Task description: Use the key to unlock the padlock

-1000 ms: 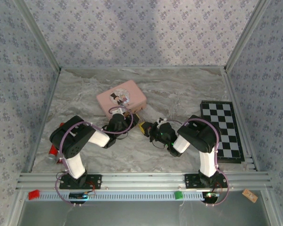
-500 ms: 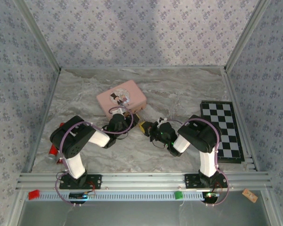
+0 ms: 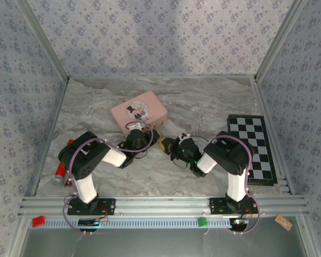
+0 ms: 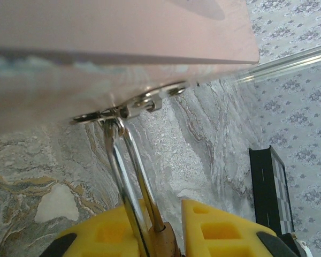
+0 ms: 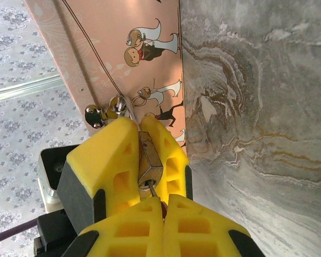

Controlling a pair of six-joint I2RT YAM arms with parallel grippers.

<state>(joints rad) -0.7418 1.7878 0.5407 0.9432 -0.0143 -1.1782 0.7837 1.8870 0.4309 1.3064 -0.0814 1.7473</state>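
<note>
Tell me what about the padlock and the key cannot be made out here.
- Right wrist view: the key is mostly hidden between the right tool and the padlock; its turn is unreadable.
- Left wrist view: the padlock body is cut off by the bottom edge, inside the left tool.
- Top view: both are too small, under the tools.

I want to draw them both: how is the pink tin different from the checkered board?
The pink tin is pink with cartoon figures on its lid; the checkered board has black and white squares. The tin is a raised box; the board lies flat. The tin sits near the table's middle; the board lies at its right edge. Both are rectangles on the marble table.
</note>
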